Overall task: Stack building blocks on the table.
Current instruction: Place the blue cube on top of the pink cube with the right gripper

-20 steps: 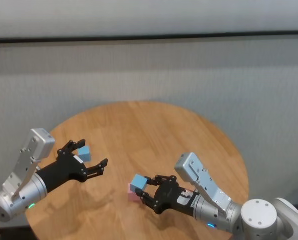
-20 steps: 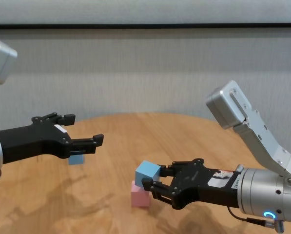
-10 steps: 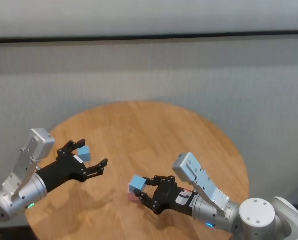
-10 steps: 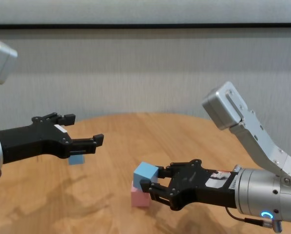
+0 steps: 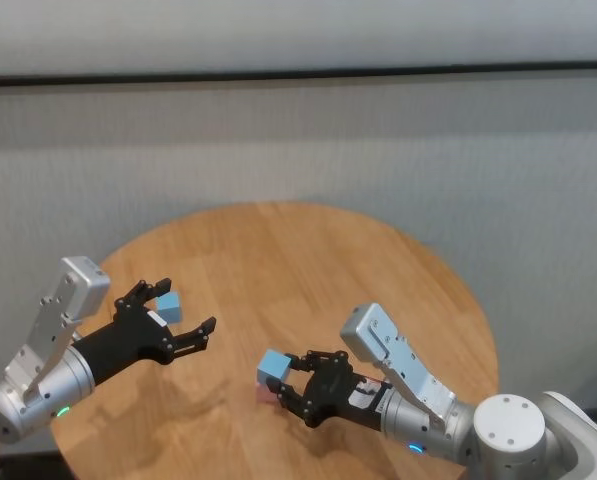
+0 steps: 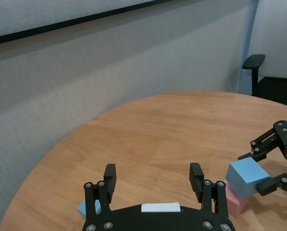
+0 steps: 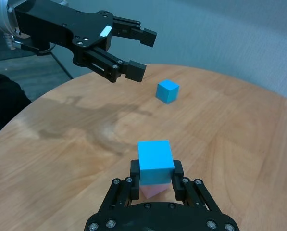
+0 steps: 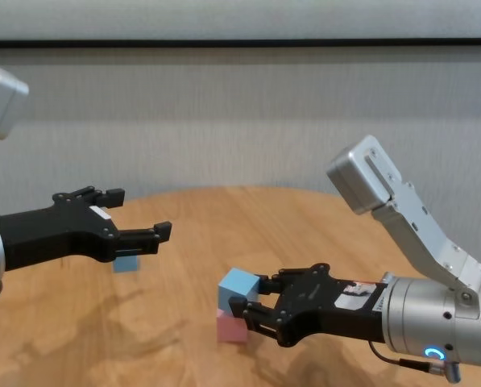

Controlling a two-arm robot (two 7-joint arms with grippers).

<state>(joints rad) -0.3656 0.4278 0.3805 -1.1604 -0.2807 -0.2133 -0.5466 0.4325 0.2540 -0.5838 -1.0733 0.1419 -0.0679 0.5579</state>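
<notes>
Two blocks meet under my right hand (image 8: 250, 305): it grips a light blue block (image 8: 238, 285) directly above the pink block (image 8: 230, 327), which sits on the tabletop (image 5: 308, 270), and the chest view shows the blue one tilted, so I cannot tell whether it rests flat on the pink or hangs just clear. I judge the release comes now, with the blue already over the pink. My left hand (image 5: 174, 318) hovers with fingers spread above the second blue block (image 5: 168, 306), well apart on my left, so that arm is nearer to it.
</notes>
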